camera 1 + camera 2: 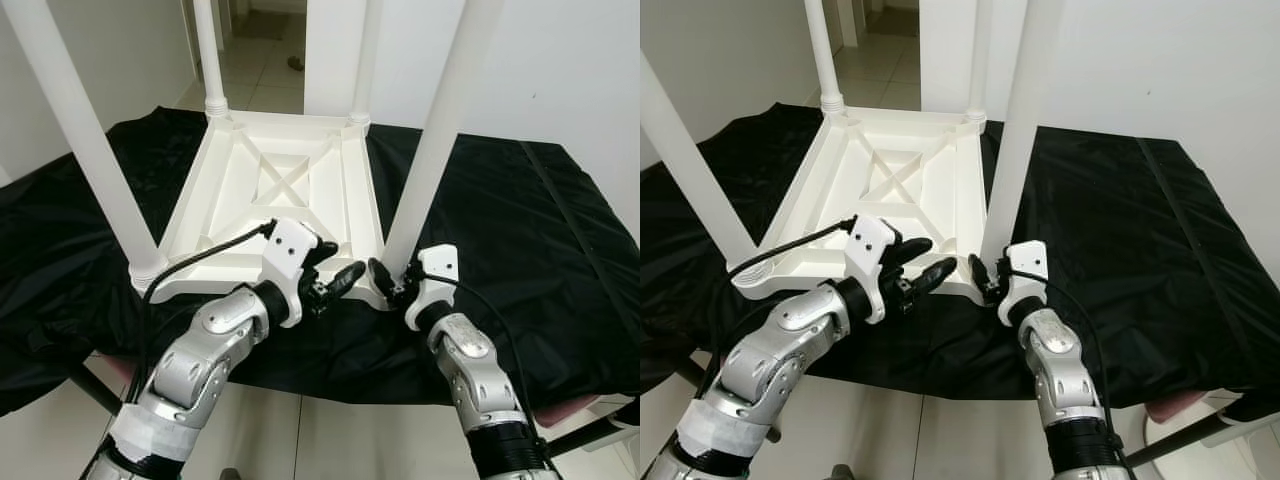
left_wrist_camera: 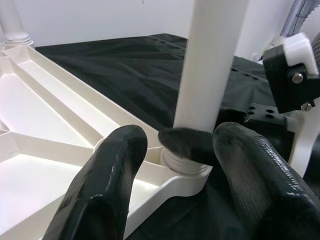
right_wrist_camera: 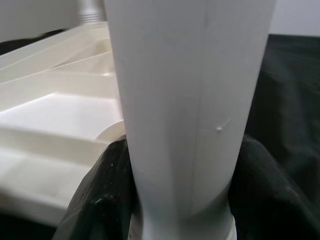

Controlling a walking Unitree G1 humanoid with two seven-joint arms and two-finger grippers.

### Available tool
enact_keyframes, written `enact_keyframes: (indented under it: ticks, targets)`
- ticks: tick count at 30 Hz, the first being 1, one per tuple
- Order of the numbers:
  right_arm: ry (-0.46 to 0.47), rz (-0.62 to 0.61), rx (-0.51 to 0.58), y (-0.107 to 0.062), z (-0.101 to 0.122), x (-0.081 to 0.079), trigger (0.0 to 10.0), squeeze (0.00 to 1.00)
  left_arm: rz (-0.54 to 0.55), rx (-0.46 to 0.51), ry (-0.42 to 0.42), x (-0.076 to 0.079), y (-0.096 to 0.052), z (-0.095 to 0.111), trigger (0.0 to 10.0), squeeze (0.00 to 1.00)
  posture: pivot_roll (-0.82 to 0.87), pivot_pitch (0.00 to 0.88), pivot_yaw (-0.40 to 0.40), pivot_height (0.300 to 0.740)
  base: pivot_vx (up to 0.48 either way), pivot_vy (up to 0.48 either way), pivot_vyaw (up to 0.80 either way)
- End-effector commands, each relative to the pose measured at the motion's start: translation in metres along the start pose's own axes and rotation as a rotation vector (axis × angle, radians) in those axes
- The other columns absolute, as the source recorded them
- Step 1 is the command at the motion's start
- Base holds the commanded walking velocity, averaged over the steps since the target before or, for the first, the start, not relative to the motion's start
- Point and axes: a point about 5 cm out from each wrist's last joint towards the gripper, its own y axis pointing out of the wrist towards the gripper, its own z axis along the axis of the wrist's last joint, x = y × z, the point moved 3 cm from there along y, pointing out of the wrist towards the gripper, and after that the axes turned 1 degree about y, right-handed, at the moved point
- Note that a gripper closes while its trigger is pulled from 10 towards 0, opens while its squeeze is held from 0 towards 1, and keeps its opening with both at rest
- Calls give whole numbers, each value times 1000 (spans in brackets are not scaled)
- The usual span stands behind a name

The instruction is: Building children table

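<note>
A white children's table [image 1: 285,185] lies upside down on a bench draped in black cloth [image 1: 520,220], legs pointing up. The right gripper [image 1: 392,281] has its jaws closed around the base of the near right leg [image 1: 430,150]. The left gripper [image 1: 335,275], jaws apart and empty, hovers just beside that corner.

Your right gripper [image 1: 391,279] is clamped round the foot of the near-right leg [image 1: 440,130], so that corner is blocked. Your left gripper [image 1: 335,275] stands spread just at 9 o'clock of it, fingers almost meeting the right one's; nothing passes between. The near-left leg [image 1: 85,140] rises at 10 o'clock, the two far legs at 12. Inside the upturned table frame [image 1: 225,190] the crossed ribs [image 1: 285,175] bar a flat reach. Bare black cloth [image 1: 520,220] lies free at 2 o'clock.
</note>
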Motion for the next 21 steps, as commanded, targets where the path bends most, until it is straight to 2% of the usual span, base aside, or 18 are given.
enact_keyframes:
  ticks: [1, 2, 4, 7, 11, 12, 13, 18, 19, 21]
  targets:
    - [-17, -70, -19, -1, -1, 9, 0, 0, -60, 6, 3, 3, 0, 0, 10000, 0, 1, 0, 12, 740, 0, 0, 0]
    - [5, -162, -33, -3, -2, 11, 0, 0, -60, 9, 2, 3, 1, 1, 10000, 0, -1, 0, 12, 740, 0, 0, 0]
    - [12, -203, -46, -4, -4, 9, 0, 0, -63, 12, 1, 4, 3, 1, 10000, 0, -1, 0, 12, 740, 0, 0, 0]
    - [13, -211, -51, -5, -3, 1, 0, 0, -69, 14, 2, 5, 4, 2, 10000, 0, -4, 0, 13, 740, 0, 0, 0]
    - [17, -236, -46, -7, 0, 6, 0, 0, -67, 15, 3, 3, 4, 2, 10000, 0, -8, 0, 10, 740, 0, 0, 0]
    - [17, -240, -46, -7, 1, 7, 4275, 0, -67, 15, 2, 3, 3, 2, 10000, 0, -8, 0, 10, 740, 0, 0, 0]
    - [18, -226, -37, -7, 3, 5, 10000, 0, -66, 16, 2, 3, 3, 2, 10000, 0, -8, 0, 10, 740, 0, 0, 0]
    - [26, -177, -7, -6, 11, 3, 10000, 0, -66, 18, 1, 4, 3, 2, 10000, 0, -9, 0, 7, 740, 0, 0, 0]
    - [36, -134, 8, -6, 14, 2, 10000, 1000, -66, 19, 0, 5, 3, 2, 10000, 0, -8, 0, 7, 740, 0, 0, 0]
    - [48, -89, 23, -7, 17, 2, 10000, 1000, -66, 19, -2, 5, 3, 2, 10000, 0, -7, 0, 5, 740, 0, 0, 0]
